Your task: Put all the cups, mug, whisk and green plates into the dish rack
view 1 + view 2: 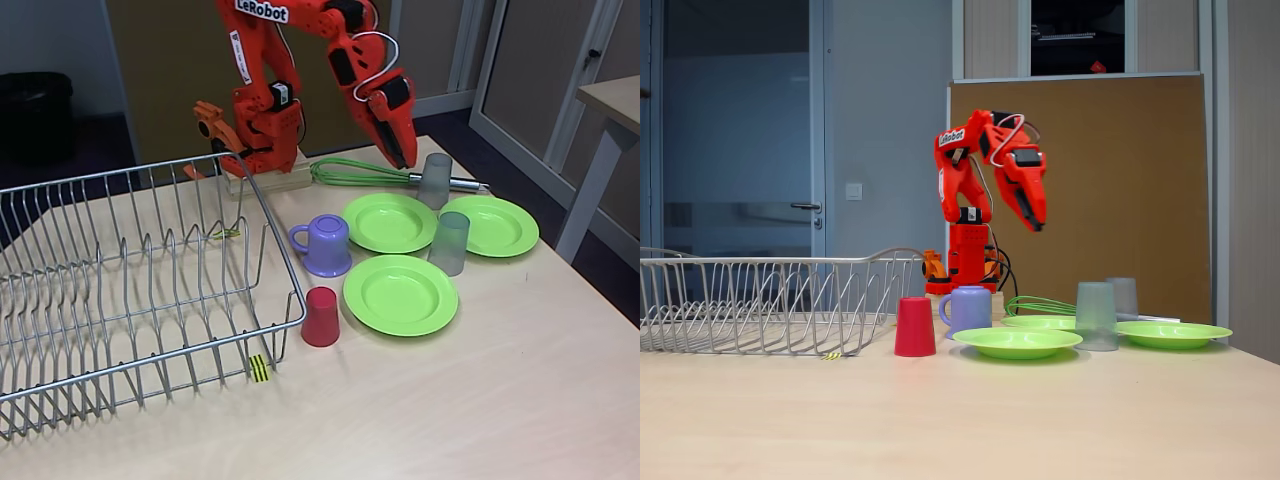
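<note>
My orange gripper (404, 158) (1035, 222) hangs shut and holds nothing, high above the whisk (352, 172) (1038, 304), which lies at the table's back with its silver handle toward the right. A grey cup (436, 180) (1124, 297) stands upside down by that handle. A second grey cup (449, 243) (1095, 315) stands between the three green plates (400, 294) (390, 222) (492, 226) (1017, 342). The purple mug (326, 245) (968, 310) and the red cup (320, 316) (914, 327) sit upside down beside the dish rack (120, 290) (760, 300), which holds nothing.
The arm's base (265, 165) is clamped at the table's back edge, just behind the rack's far corner. The near part of the wooden table (480, 410) is bare. A second table's leg (590, 190) stands off to the right.
</note>
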`<control>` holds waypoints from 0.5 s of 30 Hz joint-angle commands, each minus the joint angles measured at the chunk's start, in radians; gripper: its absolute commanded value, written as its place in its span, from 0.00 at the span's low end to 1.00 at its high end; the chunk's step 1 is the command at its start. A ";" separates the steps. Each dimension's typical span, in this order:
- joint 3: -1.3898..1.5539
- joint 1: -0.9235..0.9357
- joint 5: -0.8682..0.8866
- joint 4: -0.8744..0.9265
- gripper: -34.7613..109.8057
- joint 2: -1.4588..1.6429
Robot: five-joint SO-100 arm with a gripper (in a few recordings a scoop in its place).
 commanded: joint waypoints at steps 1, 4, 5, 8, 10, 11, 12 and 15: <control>-0.325 -0.069 0.156 0.058 0.28 -0.301; -0.448 -0.117 0.258 0.086 0.34 -0.446; -0.456 -0.129 0.290 0.086 0.36 -0.474; -0.451 -0.160 0.410 0.080 0.44 -0.528; -0.466 -0.172 0.491 0.101 0.48 -0.565; -0.479 -0.178 0.529 0.114 0.49 -0.583; -0.491 -0.181 0.560 0.123 0.50 -0.597; -0.538 -0.189 0.626 0.147 0.53 -0.632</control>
